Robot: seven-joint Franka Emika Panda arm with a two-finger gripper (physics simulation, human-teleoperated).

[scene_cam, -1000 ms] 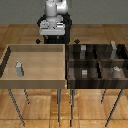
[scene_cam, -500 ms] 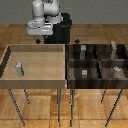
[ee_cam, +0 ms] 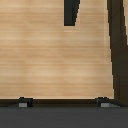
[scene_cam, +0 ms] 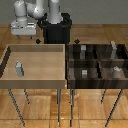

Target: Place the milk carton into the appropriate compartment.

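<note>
The milk carton, a small pale grey box with a peaked top, stands upright in the light tan tray, near the side at the exterior view's left. My gripper hangs well above the tray's far corner on that side, beyond and higher than the carton. It is open and holds nothing. The dark striped bin with four square cells sits at the exterior view's right. In the wrist view my gripper shows its fingertips wide apart over the tray's bottom; the carton is out of that view.
Each bin cell holds a grey item: a small block, a taller slim block, a squat cube and a low piece. The robot's black base stands behind the tray. Thin table legs show below.
The arm has swung toward the exterior view's left, from above the robot base to above the tan tray's far corner. The carton has not moved.
</note>
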